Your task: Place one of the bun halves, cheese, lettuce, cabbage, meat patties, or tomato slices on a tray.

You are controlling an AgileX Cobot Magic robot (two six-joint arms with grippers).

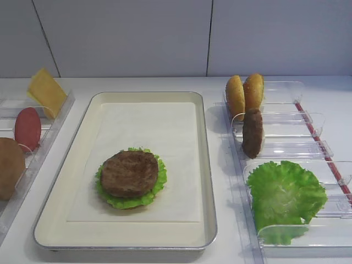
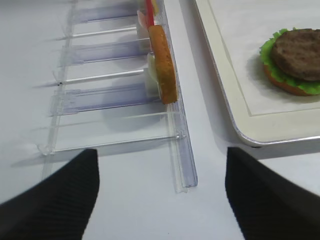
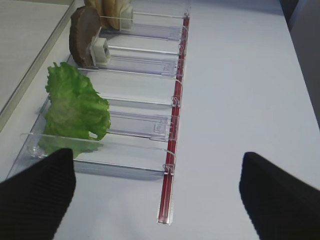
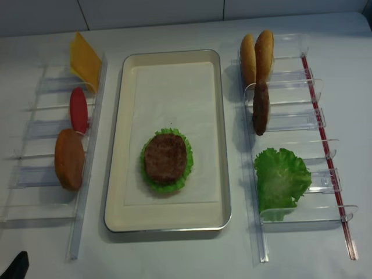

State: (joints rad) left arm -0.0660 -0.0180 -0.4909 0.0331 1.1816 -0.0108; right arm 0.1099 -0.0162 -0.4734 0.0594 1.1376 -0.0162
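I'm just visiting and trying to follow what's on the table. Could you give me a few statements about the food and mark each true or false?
1. A meat patty lies on lettuce on the tray. True.
2. The cheese is on the tray. False: it stands in the left rack, at the far end.
3. A second patty stands on edge in the right rack. True.
4. The tomato slice is in the right rack. False: it is in the left one.
5. Two bun halves stand at the right rack's far end. True.
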